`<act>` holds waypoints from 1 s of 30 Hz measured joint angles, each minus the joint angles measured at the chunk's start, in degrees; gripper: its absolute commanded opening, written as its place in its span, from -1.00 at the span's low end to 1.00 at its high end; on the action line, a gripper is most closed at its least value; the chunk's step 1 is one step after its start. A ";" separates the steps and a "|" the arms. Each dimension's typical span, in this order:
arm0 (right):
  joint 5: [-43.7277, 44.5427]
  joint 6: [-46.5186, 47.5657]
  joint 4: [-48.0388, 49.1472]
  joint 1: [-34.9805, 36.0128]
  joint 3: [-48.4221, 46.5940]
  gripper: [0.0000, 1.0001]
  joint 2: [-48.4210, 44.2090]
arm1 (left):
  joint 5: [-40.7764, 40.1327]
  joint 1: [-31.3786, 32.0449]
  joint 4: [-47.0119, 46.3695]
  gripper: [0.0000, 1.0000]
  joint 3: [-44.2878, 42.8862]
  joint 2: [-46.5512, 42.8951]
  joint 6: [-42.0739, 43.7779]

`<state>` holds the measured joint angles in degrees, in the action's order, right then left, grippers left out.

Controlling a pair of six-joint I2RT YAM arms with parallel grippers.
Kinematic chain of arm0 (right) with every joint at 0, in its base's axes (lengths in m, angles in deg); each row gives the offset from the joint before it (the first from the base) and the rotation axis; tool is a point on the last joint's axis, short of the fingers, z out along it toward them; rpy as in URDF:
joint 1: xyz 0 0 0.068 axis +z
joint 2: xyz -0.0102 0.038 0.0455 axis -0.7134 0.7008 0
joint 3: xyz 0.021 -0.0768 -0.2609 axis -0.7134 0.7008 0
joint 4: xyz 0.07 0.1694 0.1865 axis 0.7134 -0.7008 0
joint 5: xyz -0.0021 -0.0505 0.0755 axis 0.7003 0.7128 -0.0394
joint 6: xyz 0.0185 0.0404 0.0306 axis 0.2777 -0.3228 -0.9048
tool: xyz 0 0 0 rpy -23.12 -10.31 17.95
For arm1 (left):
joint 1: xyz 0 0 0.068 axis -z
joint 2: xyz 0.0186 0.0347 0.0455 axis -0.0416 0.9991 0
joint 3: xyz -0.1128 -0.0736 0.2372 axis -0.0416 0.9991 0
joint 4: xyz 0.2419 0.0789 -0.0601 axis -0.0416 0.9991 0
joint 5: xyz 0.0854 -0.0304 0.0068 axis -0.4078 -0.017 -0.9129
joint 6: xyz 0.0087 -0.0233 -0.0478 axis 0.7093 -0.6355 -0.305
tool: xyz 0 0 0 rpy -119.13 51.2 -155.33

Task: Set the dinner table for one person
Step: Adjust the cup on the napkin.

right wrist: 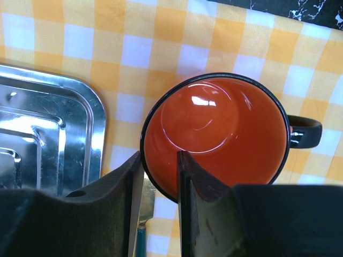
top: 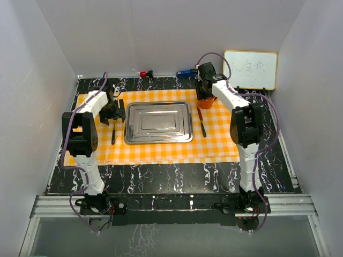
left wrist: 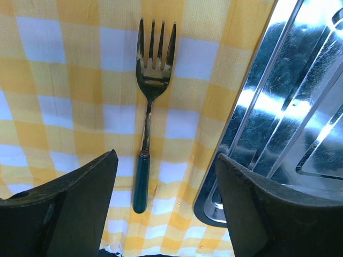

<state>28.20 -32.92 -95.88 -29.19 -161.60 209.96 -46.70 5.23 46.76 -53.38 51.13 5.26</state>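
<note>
On the dinner table (top: 161,179), black with white veins, lies an orange-and-white checked cloth (top: 161,151). A steel tray (top: 158,122) sits in the cloth's middle. Left of the tray lies a fork (left wrist: 147,91) with a dark green handle, tines pointing away. My left gripper (left wrist: 166,155) hovers open above the handle end of the fork and touches nothing. An orange mug (right wrist: 225,128) with a black rim stands at the cloth's far right. My right gripper (right wrist: 159,155) is closing on its near left rim, one finger inside and one outside. A knife (top: 202,120) lies right of the tray.
A small whiteboard (top: 250,69) leans at the back right. A red object (top: 146,74) and a blue one (top: 185,73) sit at the table's far edge. White walls close in on three sides. The tray's rim (left wrist: 236,134) runs close to my left gripper's right finger.
</note>
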 measured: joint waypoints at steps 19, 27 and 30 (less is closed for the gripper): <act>5.90 -0.72 -0.74 -0.26 -2.36 -1.00 1.51 | -0.13 0.00 0.00 0.46 0.00 0.00 -0.24; 8.83 -0.42 -1.68 -1.40 -2.32 -1.00 1.49 | -0.22 0.00 -0.04 0.46 0.72 0.00 -0.24; 9.20 -0.26 -1.92 -2.23 -2.32 -1.00 1.51 | -0.22 0.00 0.00 0.46 1.05 0.00 -0.24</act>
<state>37.40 -33.18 -97.80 -31.42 -163.92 211.47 -46.92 5.23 46.76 -52.33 51.13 5.02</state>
